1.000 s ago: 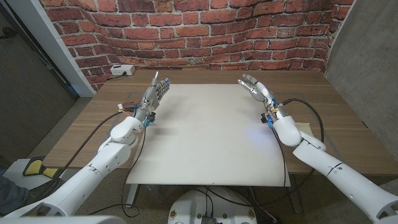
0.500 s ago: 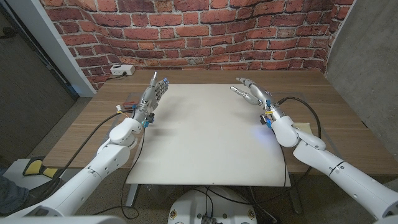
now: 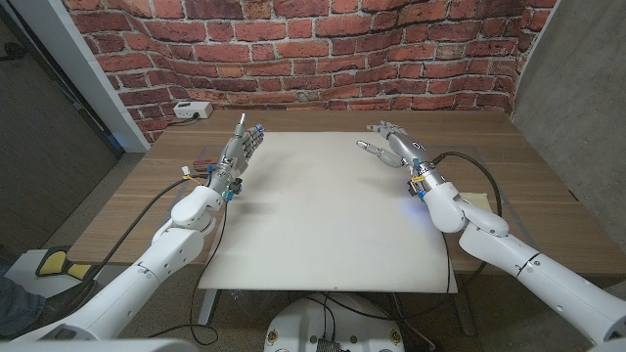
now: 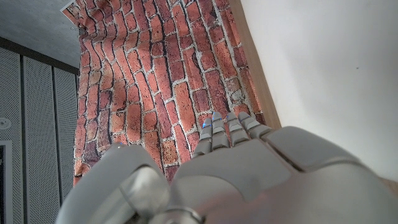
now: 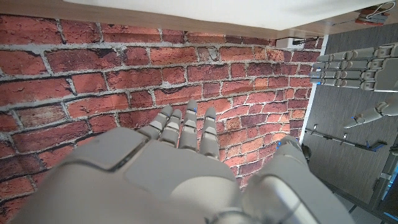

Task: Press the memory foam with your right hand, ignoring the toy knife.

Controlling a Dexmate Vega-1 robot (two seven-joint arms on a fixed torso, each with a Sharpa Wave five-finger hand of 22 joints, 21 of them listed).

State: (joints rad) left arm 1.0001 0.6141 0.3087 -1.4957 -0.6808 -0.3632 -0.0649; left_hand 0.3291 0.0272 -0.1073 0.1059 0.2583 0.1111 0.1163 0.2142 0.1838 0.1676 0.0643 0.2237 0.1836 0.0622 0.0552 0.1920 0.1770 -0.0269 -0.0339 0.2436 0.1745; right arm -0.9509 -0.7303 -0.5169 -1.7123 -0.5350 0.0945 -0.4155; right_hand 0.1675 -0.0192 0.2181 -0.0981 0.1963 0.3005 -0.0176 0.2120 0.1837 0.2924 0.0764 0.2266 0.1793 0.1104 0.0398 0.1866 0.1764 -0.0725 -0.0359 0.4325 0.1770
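Observation:
The memory foam (image 3: pixel 323 210) is a large white sheet that covers the middle of the wooden table (image 3: pixel 528 166). My right hand (image 3: pixel 391 147) hovers over the foam's far right corner, fingers spread and holding nothing. It does not touch the foam. My left hand (image 3: pixel 245 147) stands at the foam's far left edge, fingers straight and apart, empty. A small reddish thing (image 3: pixel 202 164), perhaps the toy knife, lies on the bare wood just left of my left wrist, partly hidden. In the left wrist view my left hand (image 4: pixel 230 134) reaches along the foam (image 4: pixel 323 68).
A brick wall (image 3: pixel 313 49) rises behind the table. A white socket box (image 3: pixel 191 110) sits at the far left corner. A pale sheet (image 3: pixel 479 200) lies on the wood right of the foam, under my right arm's black cable (image 3: pixel 479 166).
My right hand has swung a little left and turned, still over the foam's far right corner. My left hand has not moved.

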